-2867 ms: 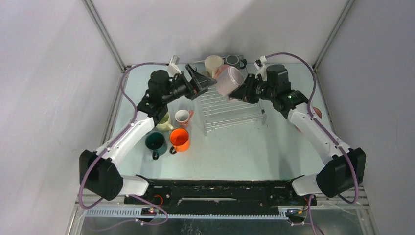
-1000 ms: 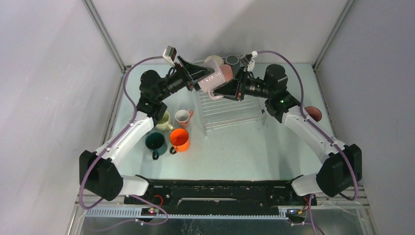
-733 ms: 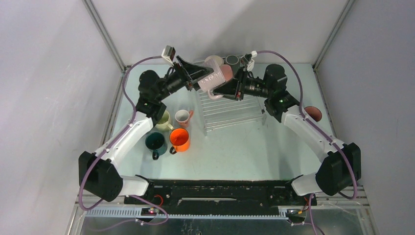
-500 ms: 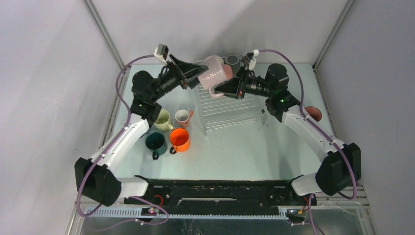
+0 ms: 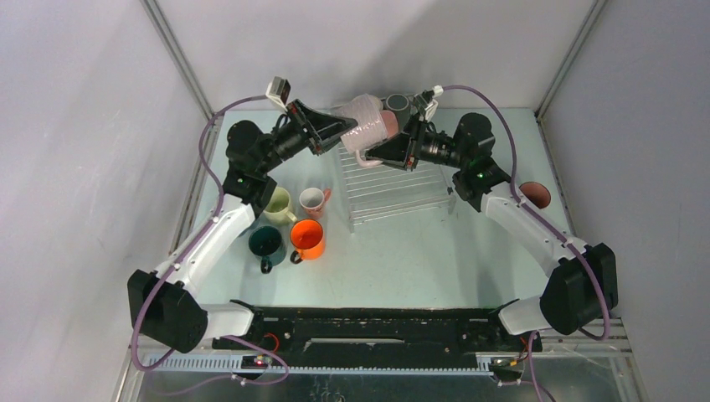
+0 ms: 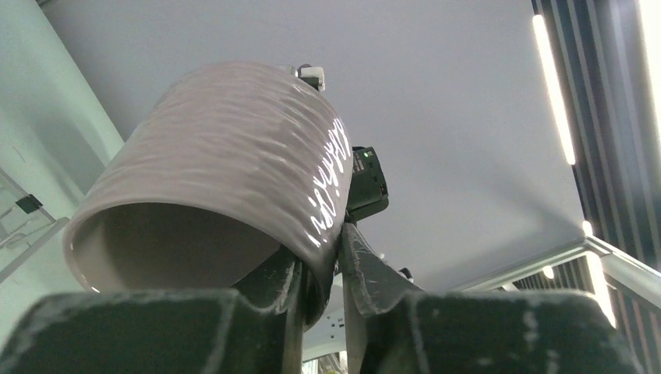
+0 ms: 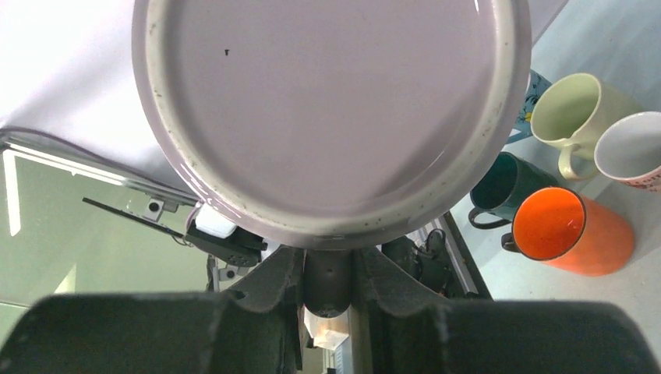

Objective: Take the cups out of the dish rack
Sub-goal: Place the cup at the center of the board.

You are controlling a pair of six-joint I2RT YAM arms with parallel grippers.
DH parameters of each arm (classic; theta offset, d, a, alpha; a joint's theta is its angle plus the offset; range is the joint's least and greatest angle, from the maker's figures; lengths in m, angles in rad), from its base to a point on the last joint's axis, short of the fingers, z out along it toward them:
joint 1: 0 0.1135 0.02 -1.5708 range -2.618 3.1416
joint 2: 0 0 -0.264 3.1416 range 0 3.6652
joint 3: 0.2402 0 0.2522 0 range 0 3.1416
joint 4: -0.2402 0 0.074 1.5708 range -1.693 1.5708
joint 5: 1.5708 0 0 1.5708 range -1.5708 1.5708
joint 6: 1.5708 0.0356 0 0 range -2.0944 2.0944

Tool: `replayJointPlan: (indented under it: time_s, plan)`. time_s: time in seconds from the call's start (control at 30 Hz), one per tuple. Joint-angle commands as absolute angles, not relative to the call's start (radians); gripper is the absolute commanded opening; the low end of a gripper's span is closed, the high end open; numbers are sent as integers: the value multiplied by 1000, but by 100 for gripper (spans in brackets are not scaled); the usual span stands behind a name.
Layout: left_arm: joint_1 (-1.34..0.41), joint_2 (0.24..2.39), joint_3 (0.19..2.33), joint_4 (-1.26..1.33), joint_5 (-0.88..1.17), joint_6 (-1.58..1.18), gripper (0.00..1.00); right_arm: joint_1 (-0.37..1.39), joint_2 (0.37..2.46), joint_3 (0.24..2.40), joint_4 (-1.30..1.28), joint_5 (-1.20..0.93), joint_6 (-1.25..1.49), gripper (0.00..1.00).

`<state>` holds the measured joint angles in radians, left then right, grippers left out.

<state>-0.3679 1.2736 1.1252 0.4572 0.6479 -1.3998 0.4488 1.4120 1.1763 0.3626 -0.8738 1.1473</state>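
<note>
Grey walls (image 5: pixel 84 126) enclose a pale green table (image 5: pixel 402 251), where two robot arms meet above the far end of the clear wire rack (image 5: pixel 393 188) with a mauve mug (image 5: pixel 366 124) held on its side between them, clear of the ribs. The left gripper (image 5: pixel 339 130) is clamped on the mug's rim, one finger inside the mouth and one outside against the wall. The right gripper (image 5: pixel 381 149) is closed around the handle at the base end. A grey cup (image 5: pixel 397 104) shows just behind the mug. Five cups stand together on the table left of the rack: orange (image 5: pixel 307 239), dark teal (image 5: pixel 267 243), pale green (image 5: pixel 280 205), white and patterned blue. A reddish cup (image 5: pixel 536 194) sits alone at the right edge.
</note>
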Motion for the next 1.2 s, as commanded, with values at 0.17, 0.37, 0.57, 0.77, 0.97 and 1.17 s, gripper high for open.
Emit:
replayJointPlan:
  time_s: [0.17,0.37,0.57,0.77,0.97,1.17]
  plan:
    - [-361,1242,1169,568,676,-1411,0,461,1407,1185,436,-888,1136,0]
    - [-360,1248,1179,570,674,-1382,0,460,1394,1186,340,-857,1066,12]
    - [-360,1242,1184,563,647,-1356,0,454,1368,1160,297,-831,1022,62]
    - [-360,1236,1187,526,636,-1316,0,442,1333,1153,151,-780,929,88]
    - [-359,1222,1228,345,634,-1179,0,433,1260,1153,-69,-672,790,98]
    - [-360,1188,1284,23,624,-937,0,414,1146,1153,-285,-501,682,100]
